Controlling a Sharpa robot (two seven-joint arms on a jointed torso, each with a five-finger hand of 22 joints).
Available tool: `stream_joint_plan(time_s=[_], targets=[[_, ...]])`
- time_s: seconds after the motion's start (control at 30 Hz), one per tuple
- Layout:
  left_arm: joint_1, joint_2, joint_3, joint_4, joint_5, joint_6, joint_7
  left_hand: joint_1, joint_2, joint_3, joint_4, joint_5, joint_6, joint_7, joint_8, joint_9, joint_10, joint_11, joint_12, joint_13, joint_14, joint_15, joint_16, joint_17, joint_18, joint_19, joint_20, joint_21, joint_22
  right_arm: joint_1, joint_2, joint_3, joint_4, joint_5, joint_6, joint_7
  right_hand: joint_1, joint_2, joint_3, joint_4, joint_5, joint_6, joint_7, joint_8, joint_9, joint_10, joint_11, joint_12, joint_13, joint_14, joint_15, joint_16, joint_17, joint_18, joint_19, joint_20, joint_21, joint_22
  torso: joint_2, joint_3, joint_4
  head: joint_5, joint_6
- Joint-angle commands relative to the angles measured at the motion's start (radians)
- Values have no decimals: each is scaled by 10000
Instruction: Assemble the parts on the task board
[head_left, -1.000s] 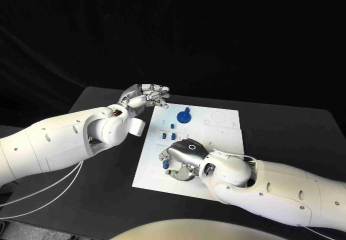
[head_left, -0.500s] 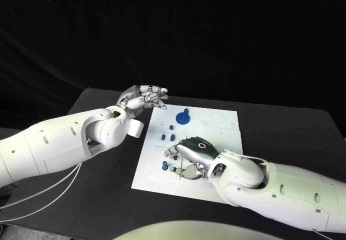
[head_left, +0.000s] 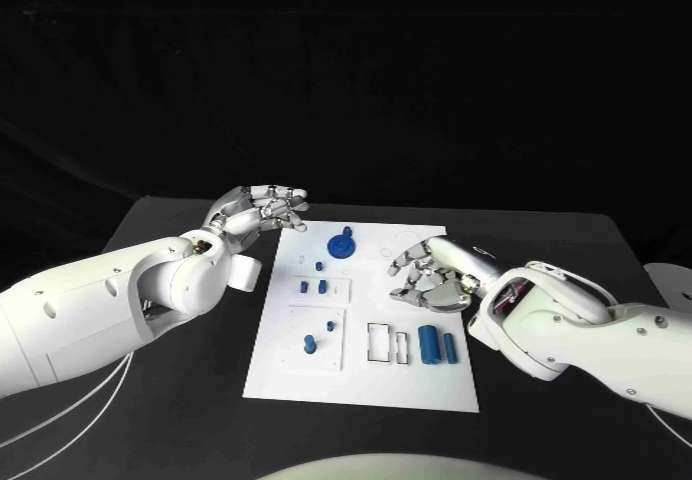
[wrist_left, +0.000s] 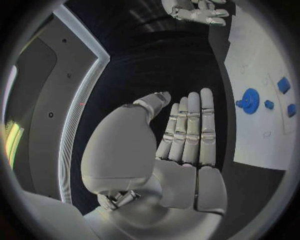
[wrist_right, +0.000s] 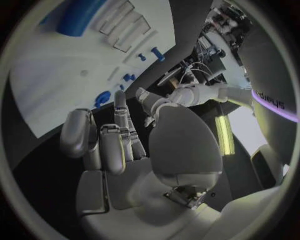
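1. The right hand (head_left: 428, 277) hovers above the right middle of the task board (head_left: 368, 385), fingers loosely spread and curled a little, holding nothing; its wrist view confirms a bare palm (wrist_right: 134, 165).
2. The left hand (head_left: 260, 208) hangs over the desk (head_left: 173, 225) just beside the board's far left corner, off the plate, fingers straight and held close together, also holding nothing (wrist_left: 187, 135).
3. Nearest on the board, two blue cylinders (head_left: 438, 345) lie side by side next to outlined slots (head_left: 389, 342); a small blue peg (head_left: 309, 344) sits to their left.
4. Farther along lie two small blue blocks (head_left: 313, 287), and at the far end the blue gear (head_left: 342, 245).
5. Judged from this, the work sits between steps: no part is in either hand, and several pieces lie loose.
6. The next move probably calls for a hand to descend and pinch one piece precisely.
7. The left wrist view shows the gear's teeth and side knob (wrist_left: 250, 101) more plainly than the head view does.
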Motion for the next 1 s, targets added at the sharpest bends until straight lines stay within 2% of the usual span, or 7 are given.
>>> stream_joint_plan(time_s=[0.03, 0.07, 0.1, 0.2, 0.37, 0.77, 1.0], targets=[[5, 20, -5, 15, 71, 175, 41, 7, 51, -52, -5, 28, -9, 48, -43, -10, -16, 47, -50, 17, -2, 23, -33, -11, 25, 73, -11, -51, -11, 46, -472, -48, 184, 1739, 1033, -753, -371, 4, -394, 267, 215, 166, -274, 366, 222, 544, -238, 880, 750, 598, -219, 163, 294, -263, 217, -205, 503, 997, -56, 1, -133, -365, -9], [5, 21, -9, 18, 74, 185, 41, 7, 51, -52, -5, 28, -9, 48, -43, -10, -16, 47, -50, 17, -2, 23, -33, -11, 25, 73, -11, -51, -11, 47, -630, -67, 245, 1653, 1154, -875, -332, 54, -519, 316, 329, 122, -340, 533, 359, 371, -338, 1305, 1235, 616, -287, 218, 385, -291, 277, -311, 654, 1085, -63, 1, -148, -409, -18], [5, 21, -13, 22, 77, 194, 42, 7, 51, -52, -5, 28, -9, 48, -43, -10, -16, 47, -50, 17, -2, 23, -33, -11, 25, 73, -11, -51, -11, 40, -780, -86, 311, 1531, 1250, -996, -403, 151, -926, 578, 333, 3, -414, 1021, 760, 96, -337, 3455, 3619, 639, -375, 313, 545, -355, 345, -371, 855, 1223, -70, 0, -169, -486, -33], [4, 23, -25, 27, 82, 213, 46, 0, 47, -58, -3, 27, -9, 49, -43, -11, -17, 48, -51, 17, -2, 24, -33, -12, 24, 72, -10, -54, -13, -41, -1205, -141, 540, 1039, 1406, -1390, -510, 267, -1300, 1027, 601, -212, -424, 1485, 1166, -101, -345, 5784, 6289, 677, -444, 419, 751, -400, 431, -343, 1096, 1376, -87, 4, -206, -642, -76], [3, 12, -41, 27, 86, 223, 53, 0, 47, -58, -3, 27, -9, 49, -43, -11, -17, 48, -51, 17, -2, 24, -33, -12, 24, 72, -10, -54, -13, -293, -1598, -204, 858, 93, 1278, -1940, -434, 283, -1913, 1694, 947, -541, -440, 1996, 1605, -176, -362, 7497, 8405, 704, -372, 515, 930, -442, 527, -368, 1358, 1551, -113, 11, -259, -747, -162], [2, -36, -57, 52, 87, 234, 53, -8, 48, -67, 2, 27, -9, 48, -44, -13, -18, 48, -52, 19, -2, 25, -33, -14, 23, 72, -8, -60, -17, -961, -1402, -248, 1084, -1338, 822, -2710, -342, 561, -2898, 2036, 1046, -727, -489, 2471, 1891, 1081, -387, 10923, 12036, 804, -362, 744, 1534, -467, 594, -386, 1490, 1686, -97, -5, -240, -723, -265], [2, -74, -58, 75, 88, 234, 48, -8, 48, -67, 2, 27, -9, 48, -44, -13, -18, 48, -52, 19, -2, 25, -33, -14, 23, 72, -8, -60, -17, -1119, -1164, -251, 1000, -1688, 771, -2853, -365, 611, -3050, 2042, 1056, -730, -494, 2521, 1908, 1156, -388, 11135, 12261, 820, -363, 776, 1625, -475, 612, -386, 1525, 1709, -109, -13, -251, -681, -314]])
